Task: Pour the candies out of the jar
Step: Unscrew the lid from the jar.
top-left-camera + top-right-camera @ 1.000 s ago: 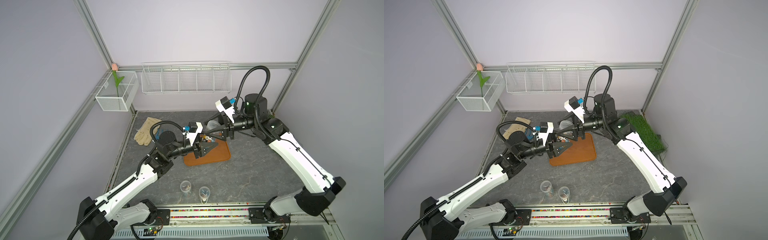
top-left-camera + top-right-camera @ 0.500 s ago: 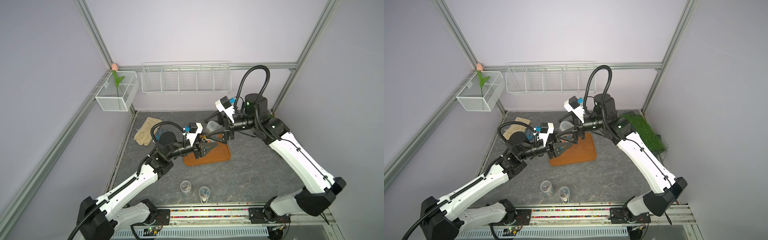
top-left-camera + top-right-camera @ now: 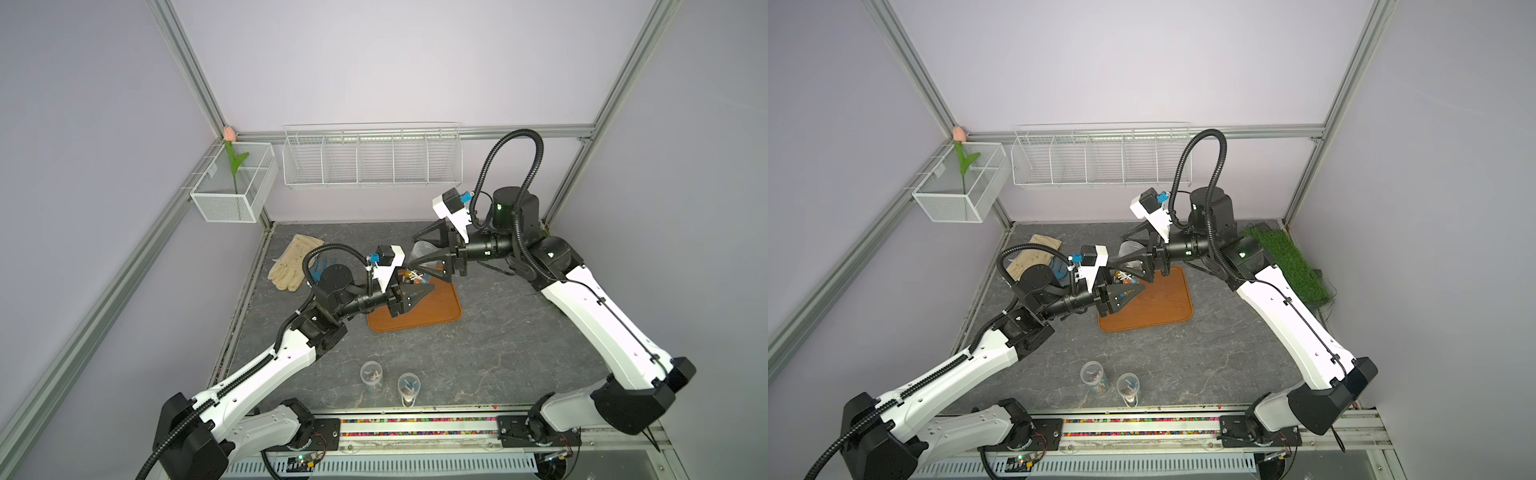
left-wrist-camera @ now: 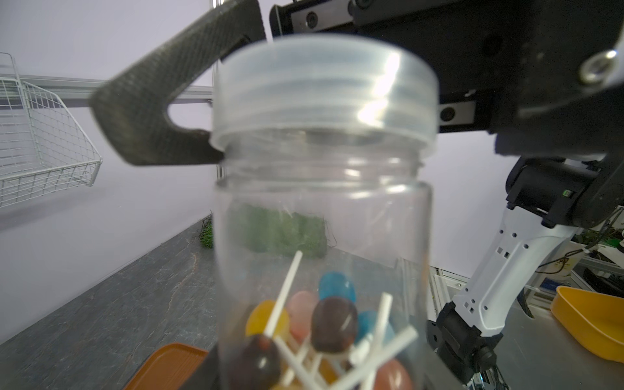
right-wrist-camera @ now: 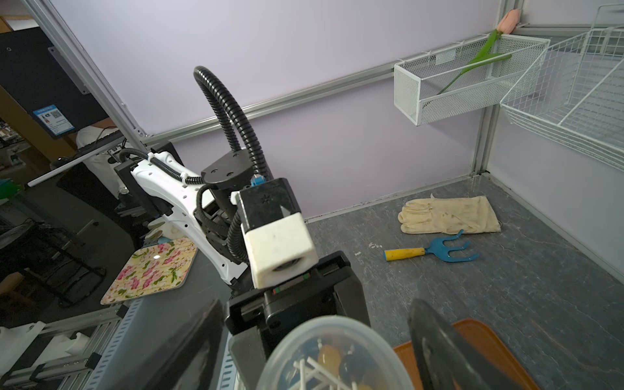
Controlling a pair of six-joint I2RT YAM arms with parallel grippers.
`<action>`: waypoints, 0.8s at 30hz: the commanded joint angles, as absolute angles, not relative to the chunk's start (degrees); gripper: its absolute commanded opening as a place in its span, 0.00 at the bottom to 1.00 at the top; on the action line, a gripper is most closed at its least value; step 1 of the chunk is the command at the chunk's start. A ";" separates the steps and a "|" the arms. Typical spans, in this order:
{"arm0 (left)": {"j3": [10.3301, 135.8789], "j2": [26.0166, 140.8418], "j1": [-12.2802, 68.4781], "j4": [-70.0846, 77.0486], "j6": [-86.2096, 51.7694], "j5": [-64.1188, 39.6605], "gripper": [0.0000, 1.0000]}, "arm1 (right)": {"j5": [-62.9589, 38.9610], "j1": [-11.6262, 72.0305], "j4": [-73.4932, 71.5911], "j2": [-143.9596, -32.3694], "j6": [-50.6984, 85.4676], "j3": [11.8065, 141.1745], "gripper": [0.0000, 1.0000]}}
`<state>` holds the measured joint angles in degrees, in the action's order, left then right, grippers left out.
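Top views: the jar (image 3: pixel 411 272), upright and lidded, hangs over the brown tray (image 3: pixel 440 309) clenched in the left claw (image 3: pixel 412 286), so anything tipped out should land there; the right claw (image 3: pixel 416 254) reaches in level at the lid (image 3: pixel 419 250). Left wrist view: the candies (image 4: pixel 324 324) lie heaped in the jar's bottom, the lid sits on the neck, and one right finger (image 4: pixel 152 111) is beside its rim. Right wrist view: the right claw's jaws stand spread either side of the lid, not pinching it, likely placed to unscrew it; pouring not begun.
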<state>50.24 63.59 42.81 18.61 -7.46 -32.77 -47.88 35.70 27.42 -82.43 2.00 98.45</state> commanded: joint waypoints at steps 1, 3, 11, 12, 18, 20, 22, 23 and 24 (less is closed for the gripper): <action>49.32 61.99 42.80 21.24 -7.29 -30.62 0.43 | -43.49 35.55 24.61 -79.79 7.05 98.58 0.89; 49.00 61.66 42.80 21.27 -7.03 -29.75 0.43 | -40.14 35.75 23.99 -79.10 10.05 98.34 0.90; 48.53 61.83 42.79 21.51 -6.50 -27.89 0.43 | -26.64 38.83 27.27 -78.27 17.16 99.10 0.94; 48.60 61.78 42.80 21.48 -6.37 -27.75 0.42 | -25.06 39.51 27.57 -78.22 17.46 98.92 0.94; 48.32 61.70 42.78 21.48 -6.38 -27.61 0.42 | -19.93 42.44 28.91 -78.62 17.75 98.62 0.96; 48.21 61.53 42.79 21.55 -6.37 -27.51 0.42 | -18.80 42.78 29.59 -78.84 17.56 98.68 0.97; 48.08 61.46 42.76 21.62 -6.39 -27.42 0.43 | -18.67 43.03 29.56 -79.04 17.59 98.55 1.00; 48.07 61.39 42.75 21.53 -6.39 -27.36 0.42 | -18.68 43.15 29.61 -79.20 17.66 98.57 0.99; 47.99 61.37 42.76 21.49 -6.36 -27.33 0.42 | -18.59 43.29 29.58 -79.37 17.68 98.53 0.98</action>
<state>48.38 62.78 42.81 19.05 -6.83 -27.92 -20.56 42.65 29.04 -79.02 16.97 98.45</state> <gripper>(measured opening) 0.547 0.986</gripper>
